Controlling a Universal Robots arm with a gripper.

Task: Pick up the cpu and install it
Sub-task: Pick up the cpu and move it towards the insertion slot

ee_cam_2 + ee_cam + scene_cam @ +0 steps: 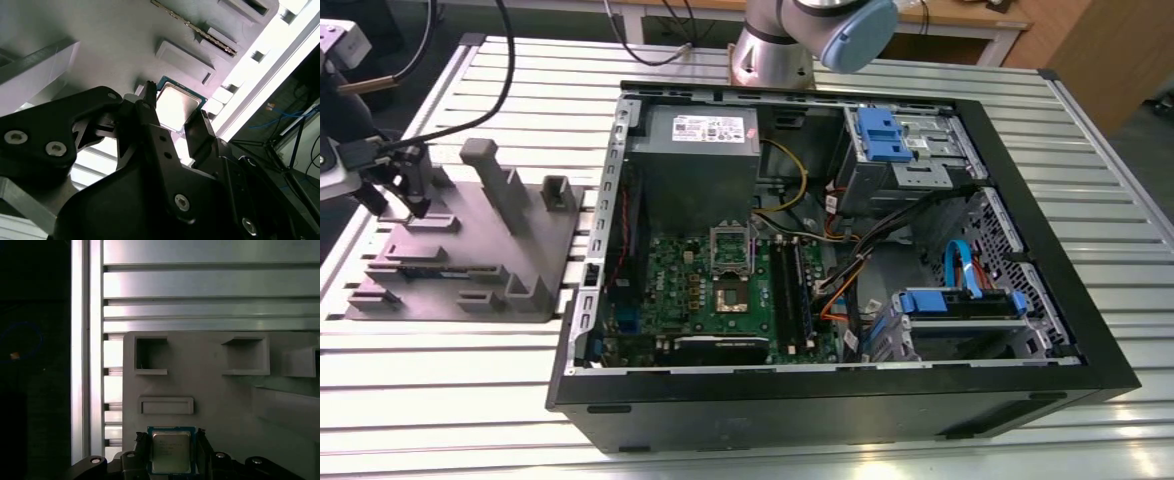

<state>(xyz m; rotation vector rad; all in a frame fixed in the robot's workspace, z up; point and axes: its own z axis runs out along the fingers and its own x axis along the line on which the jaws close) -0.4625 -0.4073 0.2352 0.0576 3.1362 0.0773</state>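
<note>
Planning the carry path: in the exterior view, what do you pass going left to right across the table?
Grey moulded plastic fixture block → then, inside the open black computer case: green motherboard → blue plastic drive bracket.

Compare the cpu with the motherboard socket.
Colour: the cpu has a pale silvery top with a greenish rim; the socket looks dark. Place: the cpu is at the grey fixture outside the computer case; the socket sits inside it. Both are square.
</note>
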